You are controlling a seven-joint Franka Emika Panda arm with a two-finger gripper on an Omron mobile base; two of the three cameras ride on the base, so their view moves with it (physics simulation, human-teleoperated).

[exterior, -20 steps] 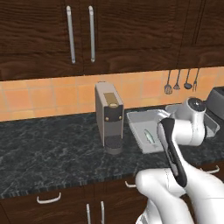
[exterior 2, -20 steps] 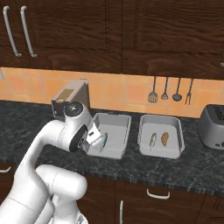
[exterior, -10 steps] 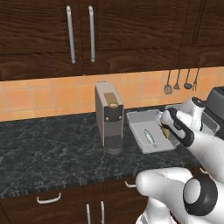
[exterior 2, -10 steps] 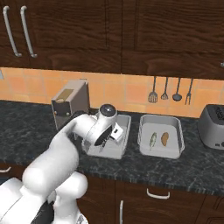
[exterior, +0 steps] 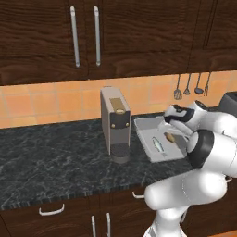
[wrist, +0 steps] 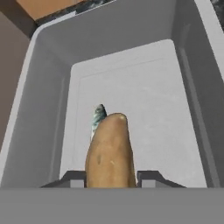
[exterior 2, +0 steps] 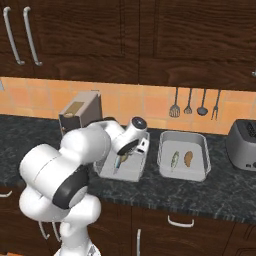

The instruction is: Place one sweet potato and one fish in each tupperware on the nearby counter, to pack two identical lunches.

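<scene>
While claw (wrist: 110,180) grips sweet potato (wrist: 110,151), fish (wrist: 97,118) half-hidden behind

My arm bends over the black counter (exterior 2: 150,192), and my claw (exterior 2: 123,156) hangs in the left grey tub (exterior 2: 131,172), where a fish (exterior 2: 117,163) lies on the floor near the orange-brown sweet potato that I hold in my fingers. The right tub (exterior 2: 183,173) sits just beside it, holding a fish (exterior 2: 174,159) and a sweet potato (exterior 2: 188,158) side by side. A coffee machine (exterior 2: 78,116) stands behind my arm, a toaster (exterior 2: 243,145) at the far right, and utensils (exterior 2: 195,103) hang on the orange tile wall.
</scene>
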